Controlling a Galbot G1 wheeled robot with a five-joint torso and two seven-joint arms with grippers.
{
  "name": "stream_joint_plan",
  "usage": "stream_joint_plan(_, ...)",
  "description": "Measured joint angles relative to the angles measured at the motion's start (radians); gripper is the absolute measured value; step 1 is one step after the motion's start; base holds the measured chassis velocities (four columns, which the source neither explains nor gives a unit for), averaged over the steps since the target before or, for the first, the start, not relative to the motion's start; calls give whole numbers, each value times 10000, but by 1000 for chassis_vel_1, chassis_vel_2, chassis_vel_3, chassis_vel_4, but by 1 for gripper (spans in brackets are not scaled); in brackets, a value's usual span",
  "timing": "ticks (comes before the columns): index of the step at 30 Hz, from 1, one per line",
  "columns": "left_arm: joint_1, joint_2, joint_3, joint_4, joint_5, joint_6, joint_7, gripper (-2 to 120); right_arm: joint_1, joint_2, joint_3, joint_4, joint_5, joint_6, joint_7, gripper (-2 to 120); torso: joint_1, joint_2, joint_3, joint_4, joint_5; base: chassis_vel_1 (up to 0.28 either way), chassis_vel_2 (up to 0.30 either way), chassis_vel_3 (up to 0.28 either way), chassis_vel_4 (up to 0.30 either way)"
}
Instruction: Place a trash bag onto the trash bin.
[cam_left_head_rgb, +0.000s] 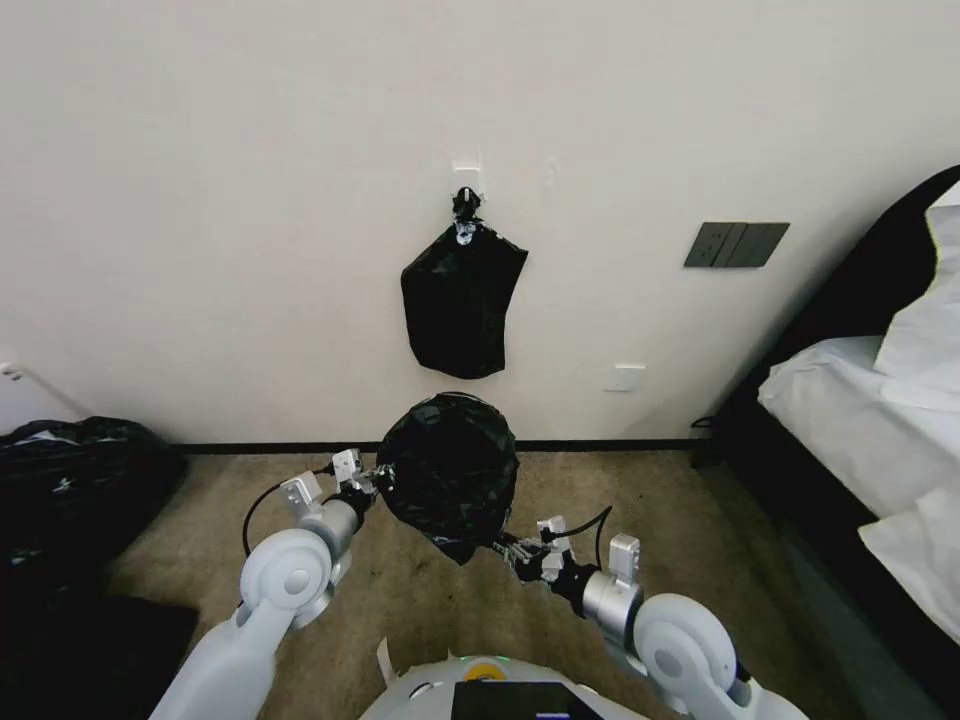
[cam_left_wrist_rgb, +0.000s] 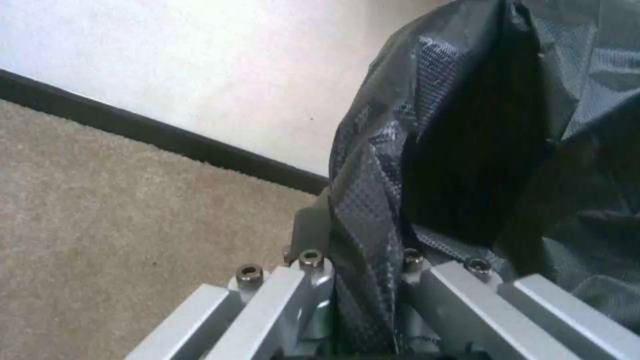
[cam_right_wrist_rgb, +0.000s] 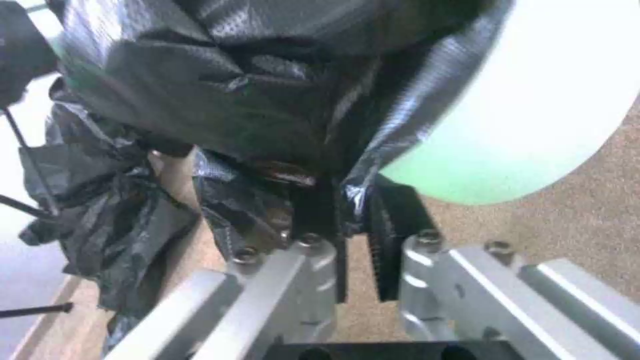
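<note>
Nearest the head camera, the robot's white rounded arm joints frame the carpeted floor, and between them hangs the thin, glossy, crinkly black plastic trash bag, stretched into a rounded dome. In the right wrist view the small round cream-white plastic trash bin shows beneath the bag's edge, so the black film covers most of it while one pale side wall stays bare.

At the bag's left side, the left tool has its metal fingers closed on a fold of the plastic, which runs down between them in the left wrist view. By the bag's lower right edge, the right tool has its dark ribbed pads slightly apart; a strip of bag film hangs at their tips, and whether it is truly pinched I cannot tell.

Behind, a flat black bag bundle hangs from a hook on the cream wall. Bulky black sacks lie by the left wall, and a bed with white bedding stands at the right.
</note>
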Motion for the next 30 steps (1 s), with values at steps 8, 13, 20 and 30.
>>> stream_joint_plan(8,175,-69,15,-218,-235,118,-387,2,402,260,-456,-685,-692,202,87,0,0,0,0,1,1,0,0,0,0)
stream_joint_plan(13,264,-9,-27,-262,-313,180,-464,2,538,323,-476,-1040,-890,292,144,0,0,0,0,1,1,0,0,0,0)
stream_joint_plan(20,220,-102,29,-111,-292,181,-472,2,289,221,-408,-818,-1154,331,-19,13,0,0,0,1,0,0,0,0,0)
stream_joint_plan(30,-433,-58,41,548,-267,99,-541,2,-593,-257,206,80,-1548,299,-71,52,0,0,0,0,1,0,0,0,0)
